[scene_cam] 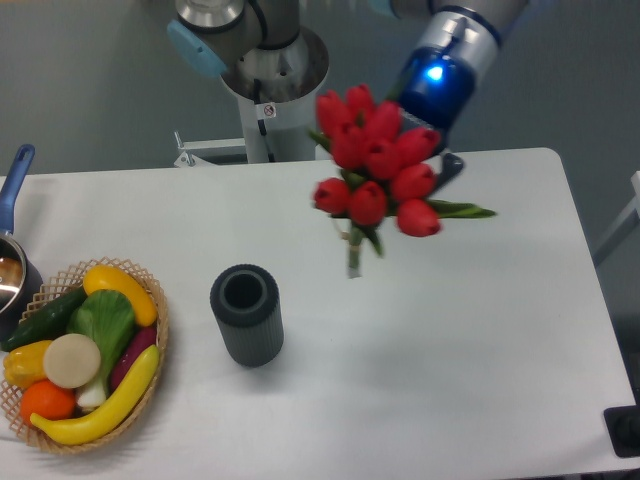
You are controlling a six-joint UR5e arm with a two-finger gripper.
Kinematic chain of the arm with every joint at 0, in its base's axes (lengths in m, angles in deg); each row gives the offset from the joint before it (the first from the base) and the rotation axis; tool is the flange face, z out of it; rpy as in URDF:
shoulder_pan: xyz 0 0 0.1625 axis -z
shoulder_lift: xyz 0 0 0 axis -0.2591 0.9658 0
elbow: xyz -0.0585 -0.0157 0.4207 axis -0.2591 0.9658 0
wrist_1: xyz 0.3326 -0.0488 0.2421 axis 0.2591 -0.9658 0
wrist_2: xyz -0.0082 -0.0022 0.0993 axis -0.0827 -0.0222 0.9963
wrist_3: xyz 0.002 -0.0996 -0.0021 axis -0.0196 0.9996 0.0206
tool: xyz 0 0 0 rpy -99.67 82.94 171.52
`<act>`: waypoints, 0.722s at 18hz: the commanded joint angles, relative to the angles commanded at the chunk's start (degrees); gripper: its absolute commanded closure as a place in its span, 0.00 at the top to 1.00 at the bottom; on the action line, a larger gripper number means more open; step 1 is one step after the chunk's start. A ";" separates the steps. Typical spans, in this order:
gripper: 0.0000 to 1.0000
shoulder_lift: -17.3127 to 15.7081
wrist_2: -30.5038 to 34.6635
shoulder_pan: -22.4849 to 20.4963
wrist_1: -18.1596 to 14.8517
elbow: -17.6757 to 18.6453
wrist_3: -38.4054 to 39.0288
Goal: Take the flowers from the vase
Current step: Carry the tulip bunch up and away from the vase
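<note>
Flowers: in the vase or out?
Out. The flowers hang in the air right of the vase, whose mouth shows dark and empty.
</note>
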 joint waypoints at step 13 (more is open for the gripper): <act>0.47 0.00 0.09 0.09 0.88 0.09 0.00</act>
